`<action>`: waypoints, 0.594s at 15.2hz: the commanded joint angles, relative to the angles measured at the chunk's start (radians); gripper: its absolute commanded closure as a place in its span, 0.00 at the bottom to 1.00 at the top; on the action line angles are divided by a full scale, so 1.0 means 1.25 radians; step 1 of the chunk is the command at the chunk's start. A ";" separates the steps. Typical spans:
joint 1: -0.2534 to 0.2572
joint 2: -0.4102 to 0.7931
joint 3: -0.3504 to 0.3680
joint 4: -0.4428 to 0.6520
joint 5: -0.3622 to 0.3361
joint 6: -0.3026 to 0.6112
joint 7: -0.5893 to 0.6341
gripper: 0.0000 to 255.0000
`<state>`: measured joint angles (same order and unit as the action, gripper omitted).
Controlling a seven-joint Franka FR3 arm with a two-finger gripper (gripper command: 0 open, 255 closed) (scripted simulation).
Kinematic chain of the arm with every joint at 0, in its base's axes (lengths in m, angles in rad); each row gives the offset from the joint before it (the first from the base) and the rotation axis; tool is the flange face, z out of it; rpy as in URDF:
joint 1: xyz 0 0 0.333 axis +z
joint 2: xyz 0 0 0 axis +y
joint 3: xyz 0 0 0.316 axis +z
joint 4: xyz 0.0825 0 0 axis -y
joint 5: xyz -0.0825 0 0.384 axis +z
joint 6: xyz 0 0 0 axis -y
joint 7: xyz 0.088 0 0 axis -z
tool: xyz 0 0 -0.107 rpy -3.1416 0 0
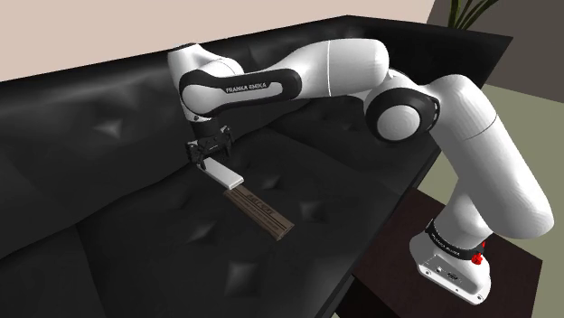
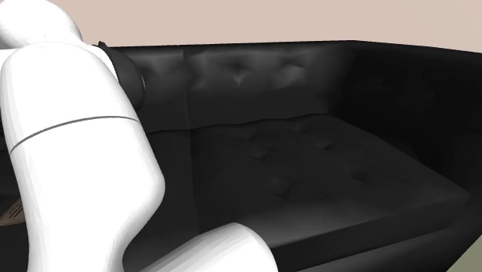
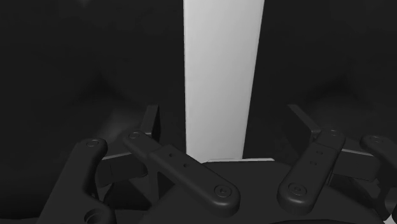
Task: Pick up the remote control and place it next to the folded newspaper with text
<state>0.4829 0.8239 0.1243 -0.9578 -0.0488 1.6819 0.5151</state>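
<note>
The remote control (image 1: 222,173), drawn as a plain white flat slab, lies on the black sofa seat (image 1: 298,262). Its end touches a long brown folded newspaper (image 1: 263,213) with text marks, which runs on toward the shoulder view's right. My black gripper (image 1: 208,154) hangs just above the remote's far end. In the wrist view the remote (image 3: 219,76) runs straight out between my fingers. My gripper (image 3: 222,121) is open, with a gap on each side between the remote and the fingertips (image 3: 153,121).
The sofa's tufted backrest (image 1: 81,135) rises behind the gripper, and an armrest (image 1: 425,54) runs along the shoulder view's upper right. The dark stand (image 1: 425,271) is at the lower right. My white arm link (image 2: 77,154) blocks the second exterior view's left.
</note>
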 commanded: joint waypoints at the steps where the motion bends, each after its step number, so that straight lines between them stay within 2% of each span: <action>1: 0.005 0.020 -0.001 0.084 -0.001 -0.065 0.000 0.00; 2: 0.007 0.034 -0.001 0.131 -0.001 -0.097 -0.001 0.00; 9: 0.007 0.034 -0.001 0.131 -0.001 -0.097 -0.001 0.00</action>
<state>0.4921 0.8663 0.1227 -0.7944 -0.0506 1.5605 0.5139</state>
